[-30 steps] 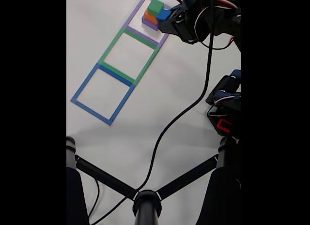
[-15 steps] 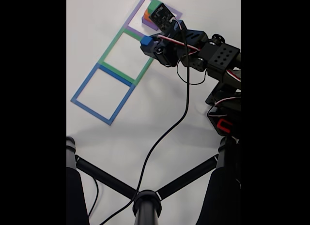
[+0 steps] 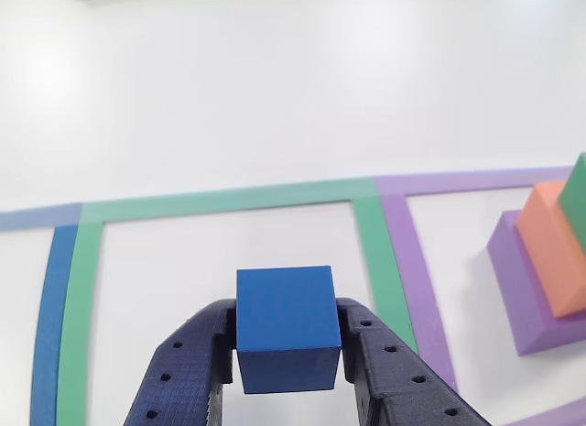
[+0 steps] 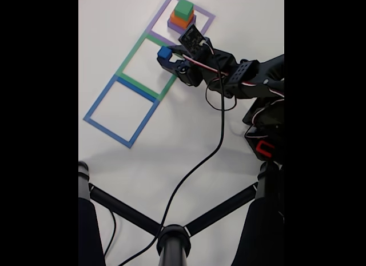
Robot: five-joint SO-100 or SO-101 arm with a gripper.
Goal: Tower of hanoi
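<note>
A small blue cube [image 3: 287, 327] [image 4: 164, 52] is held between the dark fingers of my gripper [image 3: 288, 353] [image 4: 166, 58], which is shut on it. In the other view the cube hangs over the green taped square [image 3: 220, 202]. In the fixed view it sits above the right part of the green square [image 4: 128, 55]. A stepped stack stands in the purple square [image 4: 162, 15]: a purple block [image 3: 526, 293] at the bottom, an orange one [image 3: 552, 243] on it and a green one [image 3: 577, 202] [image 4: 183, 8] on top.
A blue taped square [image 4: 100, 100] lies beyond the green one, left in the other view, lower left in the fixed view. A black cable [image 4: 197, 157] runs across the white table. A black stand [image 4: 171, 237] with spread legs fills the bottom of the fixed view.
My gripper has carried the blue cube away from the stack in the purple square and down-left over the green square. The stack now stands uncovered.
</note>
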